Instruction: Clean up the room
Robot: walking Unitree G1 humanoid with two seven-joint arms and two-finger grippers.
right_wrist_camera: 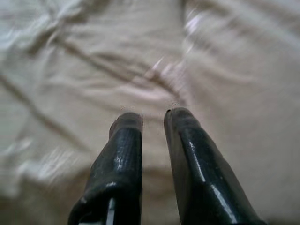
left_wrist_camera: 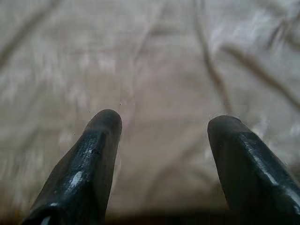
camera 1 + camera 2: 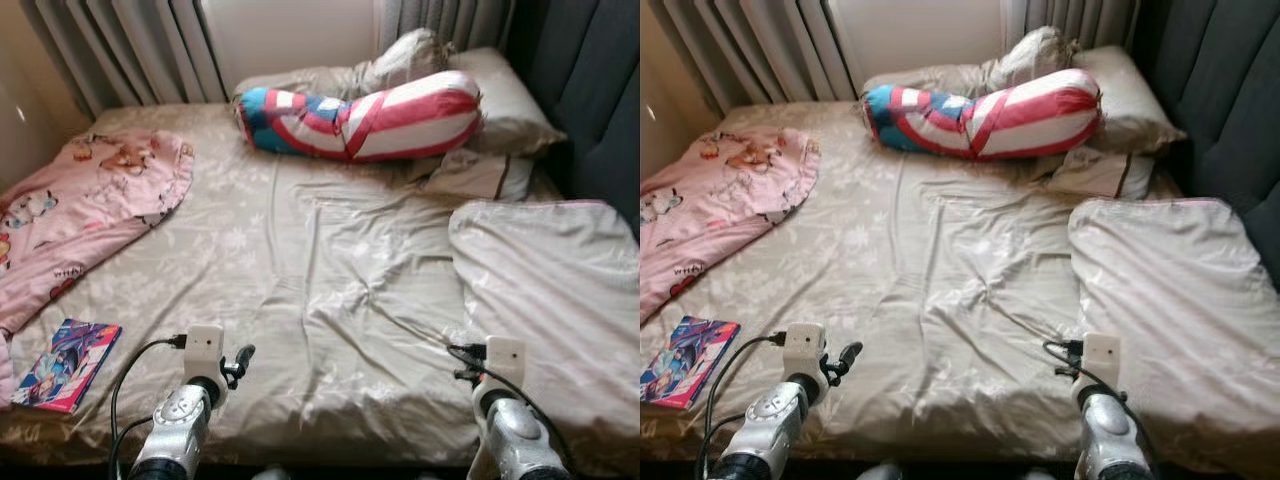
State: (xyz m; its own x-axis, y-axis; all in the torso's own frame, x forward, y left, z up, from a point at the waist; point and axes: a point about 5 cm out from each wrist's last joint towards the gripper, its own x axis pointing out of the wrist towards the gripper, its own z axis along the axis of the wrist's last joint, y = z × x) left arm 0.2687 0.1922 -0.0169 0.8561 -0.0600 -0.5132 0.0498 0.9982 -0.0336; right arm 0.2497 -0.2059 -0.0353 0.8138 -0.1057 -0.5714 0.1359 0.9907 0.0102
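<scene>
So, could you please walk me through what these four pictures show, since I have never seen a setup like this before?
This is a walking humanoid robot with two silver arms, tidying a bedroom. The two wide pictures come from the stereo camera on its head, looking down at a bed. The two close-ups come from cameras on its wrists, looking along each gripper's two black fingers at the beige sheet.

The left gripper is open and the right gripper is nearly closed; neither holds anything.

On the bed lie a pink blanket and a colourful book on the robot's left, a red, white and blue bolster against beige pillows at the head, and a pale duvet on the right.
</scene>
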